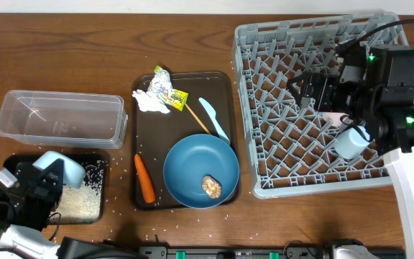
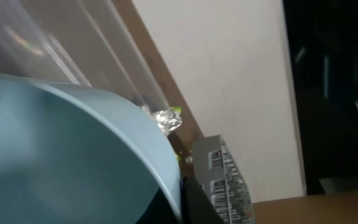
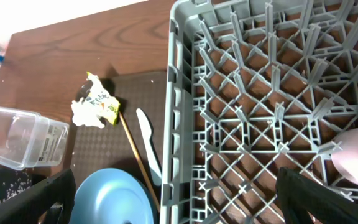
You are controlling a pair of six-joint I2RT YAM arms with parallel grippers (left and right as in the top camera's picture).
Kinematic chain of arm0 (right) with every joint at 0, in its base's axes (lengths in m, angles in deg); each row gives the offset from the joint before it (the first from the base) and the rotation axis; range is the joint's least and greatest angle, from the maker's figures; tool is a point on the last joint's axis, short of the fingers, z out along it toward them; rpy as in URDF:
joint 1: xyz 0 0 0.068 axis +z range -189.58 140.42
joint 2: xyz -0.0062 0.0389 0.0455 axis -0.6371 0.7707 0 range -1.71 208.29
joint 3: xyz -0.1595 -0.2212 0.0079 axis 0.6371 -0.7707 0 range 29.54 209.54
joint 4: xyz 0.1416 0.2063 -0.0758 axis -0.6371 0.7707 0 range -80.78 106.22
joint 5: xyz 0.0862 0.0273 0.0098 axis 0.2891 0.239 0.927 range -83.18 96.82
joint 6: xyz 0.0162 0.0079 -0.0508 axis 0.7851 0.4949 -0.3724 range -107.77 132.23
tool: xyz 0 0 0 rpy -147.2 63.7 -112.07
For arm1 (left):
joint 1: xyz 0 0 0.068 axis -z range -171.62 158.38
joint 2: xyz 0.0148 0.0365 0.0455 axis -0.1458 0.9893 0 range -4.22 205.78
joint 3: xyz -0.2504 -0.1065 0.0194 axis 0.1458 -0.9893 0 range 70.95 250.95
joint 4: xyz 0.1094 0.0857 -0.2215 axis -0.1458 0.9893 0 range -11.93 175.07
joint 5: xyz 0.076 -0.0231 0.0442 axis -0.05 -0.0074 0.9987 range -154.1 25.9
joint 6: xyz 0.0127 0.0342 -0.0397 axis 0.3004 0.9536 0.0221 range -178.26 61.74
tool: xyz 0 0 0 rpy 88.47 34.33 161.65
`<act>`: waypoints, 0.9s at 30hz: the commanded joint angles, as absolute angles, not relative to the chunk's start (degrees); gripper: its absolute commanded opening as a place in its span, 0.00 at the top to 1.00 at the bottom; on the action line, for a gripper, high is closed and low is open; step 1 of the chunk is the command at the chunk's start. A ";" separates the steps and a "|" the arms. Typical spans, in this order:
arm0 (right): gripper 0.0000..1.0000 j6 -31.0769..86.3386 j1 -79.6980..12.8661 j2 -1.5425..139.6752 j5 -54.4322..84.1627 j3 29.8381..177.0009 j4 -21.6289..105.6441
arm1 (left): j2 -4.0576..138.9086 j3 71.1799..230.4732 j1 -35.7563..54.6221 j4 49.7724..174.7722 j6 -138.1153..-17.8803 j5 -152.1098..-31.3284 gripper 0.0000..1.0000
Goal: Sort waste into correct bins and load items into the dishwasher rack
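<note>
Over the black tray [image 1: 77, 219] at the bench's left, the left gripper [image 1: 47, 178] holds the pale-blue bowl [image 1: 63, 167] tilted, probably to tip rice [image 1: 85, 196] out, while the right gripper [image 3: 179, 202] gapes wide above the dishwasher rack [image 1: 264, 108].

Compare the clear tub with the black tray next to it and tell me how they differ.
The clear tub is see-through with tall walls; the black tray is opaque and shallow. The black tray holds a pile of white rice grains; no such pile shows in the clear tub. The clear tub is in full view; the pale-blue bowl overlaps part of the black tray. Both are rectangular and sit on the table's left side.
</note>
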State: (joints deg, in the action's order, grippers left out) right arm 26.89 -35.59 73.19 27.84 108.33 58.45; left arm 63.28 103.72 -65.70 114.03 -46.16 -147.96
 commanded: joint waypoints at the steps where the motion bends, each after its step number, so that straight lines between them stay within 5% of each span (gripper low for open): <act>1: 0.04 26.98 -35.39 73.19 28.08 108.50 58.21 | 63.41 103.75 -64.74 113.05 -43.96 -151.56 0.94; 6: 0.04 26.98 -35.37 73.19 28.08 108.50 57.76 | 63.22 104.29 -62.75 110.93 -46.80 -154.23 0.94; 11: 0.04 26.98 -35.39 73.19 28.08 108.50 56.42 | 62.96 106.68 -49.24 102.32 -48.15 -154.19 0.94; 20: 0.04 26.95 -35.44 73.19 28.01 108.50 56.47 | 63.48 109.82 -13.11 43.32 -92.11 -142.01 0.94; 27: 0.05 28.02 -38.06 73.19 25.67 108.50 56.58 | 70.58 109.84 5.55 32.94 -96.32 -124.74 0.94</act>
State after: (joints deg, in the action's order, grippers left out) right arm 27.13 -35.94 73.19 26.90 108.33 56.53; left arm 66.69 109.67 0.46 34.56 -90.51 -134.76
